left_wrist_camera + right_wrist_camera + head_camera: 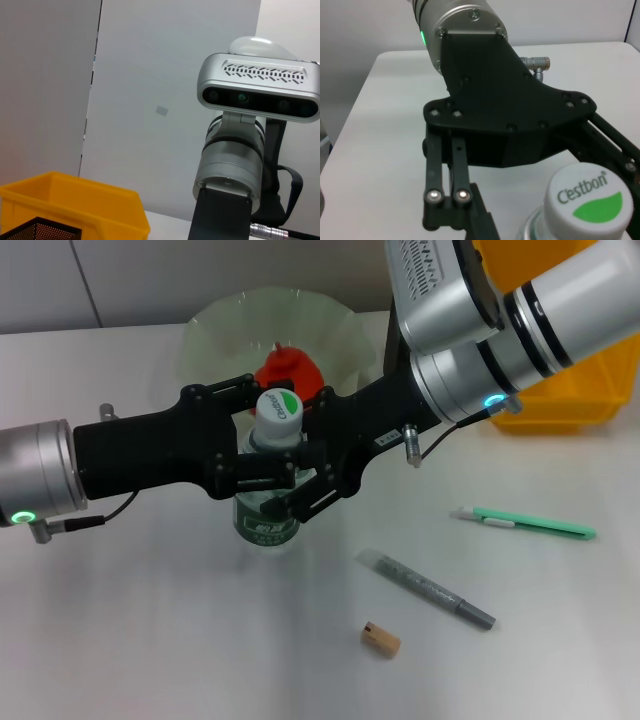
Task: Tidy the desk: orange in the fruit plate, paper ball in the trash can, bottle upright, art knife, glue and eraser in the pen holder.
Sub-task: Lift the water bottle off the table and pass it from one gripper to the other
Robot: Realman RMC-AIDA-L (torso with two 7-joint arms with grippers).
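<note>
Left gripper (268,455): comes in from the left, fingers set on either side of the bottle (270,495) just below its cap; whether they press on it or stand off cannot be told.
Right gripper (300,475): comes in from the right, meeting the left gripper at the same bottle neck; its linkage bars lie against the bottle, grip likewise cannot be told.
Bottle: upright on the desk (150,640) between the two sets of fingers, white-and-green cap uppermost, green label below them.
Orange (288,370): just beyond the fingers, lying in the fruit plate (215,330).
Green-and-white pen-shaped tool (525,524): flat on the desk, well out from the right gripper's side.
Grey pen-shaped stick (425,588): flat on the desk, nearer than that tool.
Eraser (380,639): nearest the robot, just beside the grey stick's clear end.
Trash can (560,390): far right, behind the right arm.
Pen holder (37,231): only its mesh rim shows in the left wrist view, before the trash can.
</note>
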